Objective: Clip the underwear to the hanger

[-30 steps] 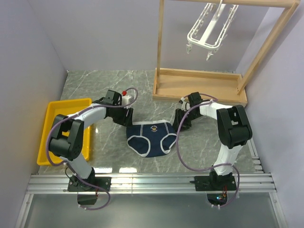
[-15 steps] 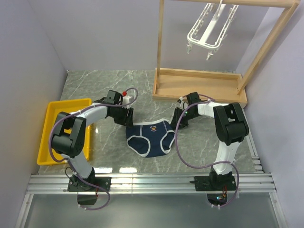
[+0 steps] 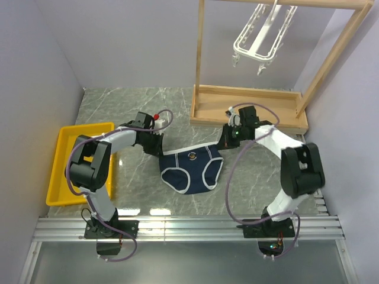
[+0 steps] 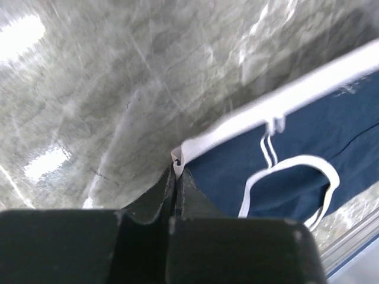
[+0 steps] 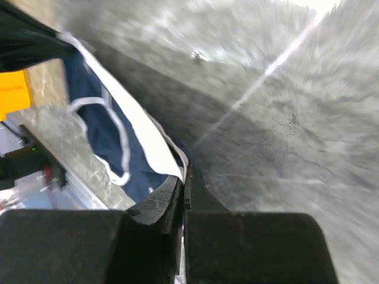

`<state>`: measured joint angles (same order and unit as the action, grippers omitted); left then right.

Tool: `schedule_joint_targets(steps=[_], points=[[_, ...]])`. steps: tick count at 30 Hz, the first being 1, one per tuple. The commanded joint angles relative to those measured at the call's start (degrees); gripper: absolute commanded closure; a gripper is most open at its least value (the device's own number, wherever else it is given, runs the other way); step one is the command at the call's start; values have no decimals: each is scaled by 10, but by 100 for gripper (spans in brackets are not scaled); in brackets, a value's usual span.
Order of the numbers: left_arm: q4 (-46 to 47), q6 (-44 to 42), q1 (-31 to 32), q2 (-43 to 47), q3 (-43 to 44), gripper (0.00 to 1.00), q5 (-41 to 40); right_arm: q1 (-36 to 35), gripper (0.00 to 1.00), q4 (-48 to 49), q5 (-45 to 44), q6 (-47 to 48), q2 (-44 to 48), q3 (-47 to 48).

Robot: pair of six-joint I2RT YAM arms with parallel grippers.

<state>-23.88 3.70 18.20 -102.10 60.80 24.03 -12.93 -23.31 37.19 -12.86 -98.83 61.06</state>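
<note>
While both arms reach in over the marble-patterned table, the underwear is stretched between them just in front of the wooden rack, on the near side of its base and towards that base's left end. The left end effector sits off the rack base's left corner, nearer the arm bases, its fingers pressed together on the left end of the white waistband. The left wrist view shows the band's corner pinched at the fingertips, with navy cloth and a white-trimmed leg opening spreading away beyond. The right end effector sits close to the rack base's front edge, likewise closed tight on the waistband's other end, and the right wrist view shows the white band folding into the closed tips. The waistband runs nearly straight between the two grips, its right end closer to the rack base, and the rest of the garment drapes away from the rack; whether its lower edge touches the table cannot be told. The hanger hangs tilted from the rack's top bar, high above the base, small clips dangling, well apart from the underwear. A yellow tray lies far to the left of the rack
</note>
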Motion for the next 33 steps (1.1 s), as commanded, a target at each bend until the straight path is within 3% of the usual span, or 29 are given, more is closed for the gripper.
schedule_joint_targets(steps=[1, 8, 13, 21, 25, 29, 33], points=[[2, -25, -1, 58, 35, 100, 1, 2, 100, -7, -51, 52, 101, -5], [14, -91, -11, 165, 41, 100, 37, -2, 100, -34, -169, 193, 238, -16], [-6, -99, -13, 241, 33, 100, 93, -19, 100, -81, -200, 248, 340, -23], [-137, -170, -7, 335, 46, 100, 179, -40, 100, -247, -130, 326, 425, -24], [-194, -172, -4, 344, 75, 100, 220, -54, 100, -274, -89, 358, 463, -38], [-209, -150, -4, 300, 86, 100, 217, -62, 100, -240, -98, 348, 422, -71], [-116, -110, -2, 222, 62, 98, 128, -59, 100, -152, -124, 323, 291, -80]])
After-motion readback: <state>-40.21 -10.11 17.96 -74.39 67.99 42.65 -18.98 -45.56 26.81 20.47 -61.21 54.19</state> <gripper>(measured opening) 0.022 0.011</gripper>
